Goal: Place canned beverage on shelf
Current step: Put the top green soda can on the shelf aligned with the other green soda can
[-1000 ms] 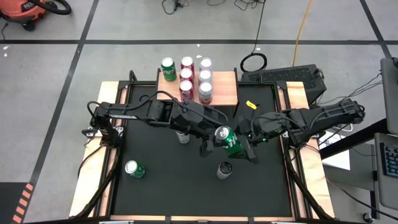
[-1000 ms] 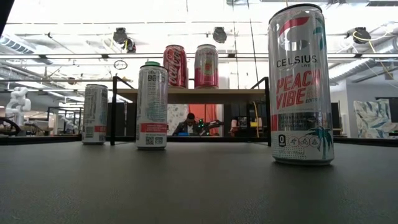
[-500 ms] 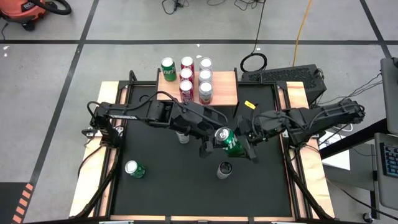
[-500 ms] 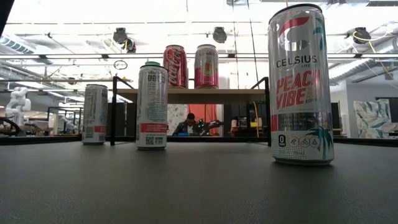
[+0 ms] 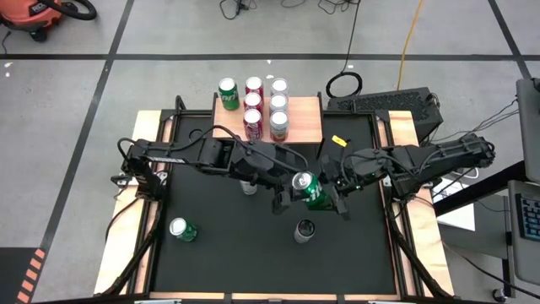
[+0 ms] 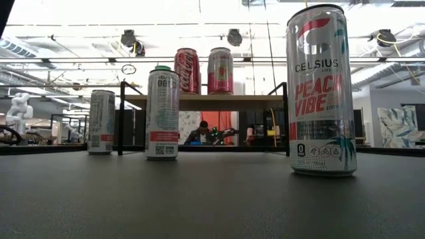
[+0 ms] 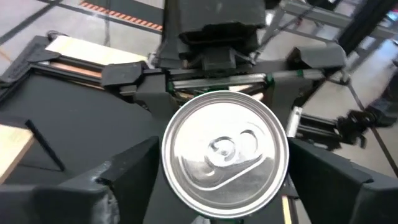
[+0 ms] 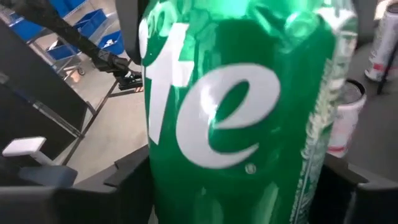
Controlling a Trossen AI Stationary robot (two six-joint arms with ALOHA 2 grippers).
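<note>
The green can (image 5: 309,190) hangs tilted above the middle of the black tabletop (image 5: 211,262). The left gripper (image 5: 285,196) meets it from 9 o'clock and the right gripper (image 5: 332,199) from 3 o'clock. Both pairs of fingers straddle the can, but I cannot tell which pair is actually clamped on it. That is the danger. If one pair lets go before the other has a firm hold, the can would likely slip and drop. It could strike the silver can (image 5: 304,230) standing near at 6 o'clock. The shelf (image 5: 305,125) lies at 12 o'clock, its left part crowded with cans (image 5: 253,103), so a tilted carry risks knocking them.
</note>
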